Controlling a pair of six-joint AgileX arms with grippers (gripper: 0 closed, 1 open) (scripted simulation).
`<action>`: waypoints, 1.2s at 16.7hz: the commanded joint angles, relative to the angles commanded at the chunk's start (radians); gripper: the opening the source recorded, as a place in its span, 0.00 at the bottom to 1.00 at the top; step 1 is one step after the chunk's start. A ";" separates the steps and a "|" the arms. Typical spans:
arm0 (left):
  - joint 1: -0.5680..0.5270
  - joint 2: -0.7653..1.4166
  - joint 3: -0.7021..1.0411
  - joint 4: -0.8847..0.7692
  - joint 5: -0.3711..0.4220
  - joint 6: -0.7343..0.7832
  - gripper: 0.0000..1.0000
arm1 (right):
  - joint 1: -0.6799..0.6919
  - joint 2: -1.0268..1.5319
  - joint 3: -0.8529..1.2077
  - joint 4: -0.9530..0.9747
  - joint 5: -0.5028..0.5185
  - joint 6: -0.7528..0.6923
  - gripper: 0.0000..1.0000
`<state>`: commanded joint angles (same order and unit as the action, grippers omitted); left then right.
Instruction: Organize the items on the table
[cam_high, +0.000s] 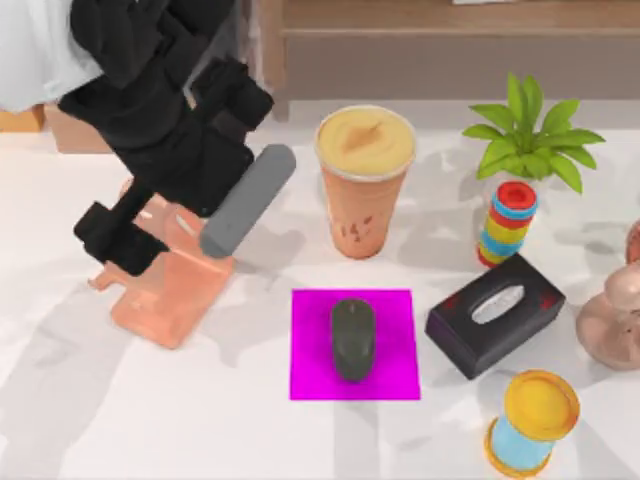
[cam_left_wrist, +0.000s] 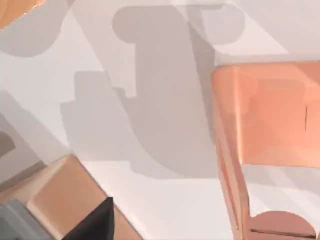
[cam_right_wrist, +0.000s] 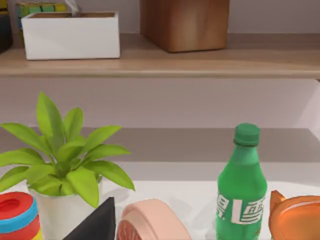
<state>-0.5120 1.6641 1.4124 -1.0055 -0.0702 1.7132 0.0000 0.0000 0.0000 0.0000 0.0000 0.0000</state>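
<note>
1 arm is seen at work: the left gripper (cam_high: 112, 238) is held low over the table (cam_high: 120, 420) at its left side, directly above a salmon-orange stand (cam_high: 170, 300), whose upright edge is overlapped by the gripper in the top view. Whether this gripper is spread or pressed together cannot be told, and nothing can be seen pinched in it. In the left wrist view the stand (cam_left_wrist: 265, 115) is seen close by, resting on the white tabletop (cam_left_wrist: 165, 210).

To the right of the left gripper, well apart from it, the tall orange cup (cam_high: 365, 180) is stood upright, its creamy yellow top level. Farther from the gripper, right of the stand, the dark grey mouse (cam_high: 352, 340) is laid in the middle of a magenta mat (cam_high: 310, 375).

Beyond the mat, still farther from the left gripper, a black tissue box (cam_high: 495, 315), a stack of coloured rings (cam_high: 508, 222), a potted plant (cam_high: 530, 135) and a yellow-topped can (cam_high: 530, 420) are gathered.

The right gripper (cam_right_wrist: 95, 225) is held near the plant (cam_right_wrist: 65, 155) and a green bottle (cam_right_wrist: 242, 185); its state cannot be told either.
</note>
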 joint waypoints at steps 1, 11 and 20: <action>0.078 -0.034 -0.032 -0.001 0.005 -0.083 1.00 | 0.000 0.000 0.000 0.000 0.000 0.000 1.00; 0.822 -0.062 -0.416 0.014 0.056 -0.786 1.00 | 0.000 0.000 0.000 0.000 0.000 0.000 1.00; 0.937 -0.076 -0.441 0.048 0.068 -0.898 1.00 | 0.000 0.000 0.000 0.000 0.000 0.000 1.00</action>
<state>0.4251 1.5883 0.9714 -0.9575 -0.0019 0.8149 0.0000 0.0000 0.0000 0.0000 0.0000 0.0000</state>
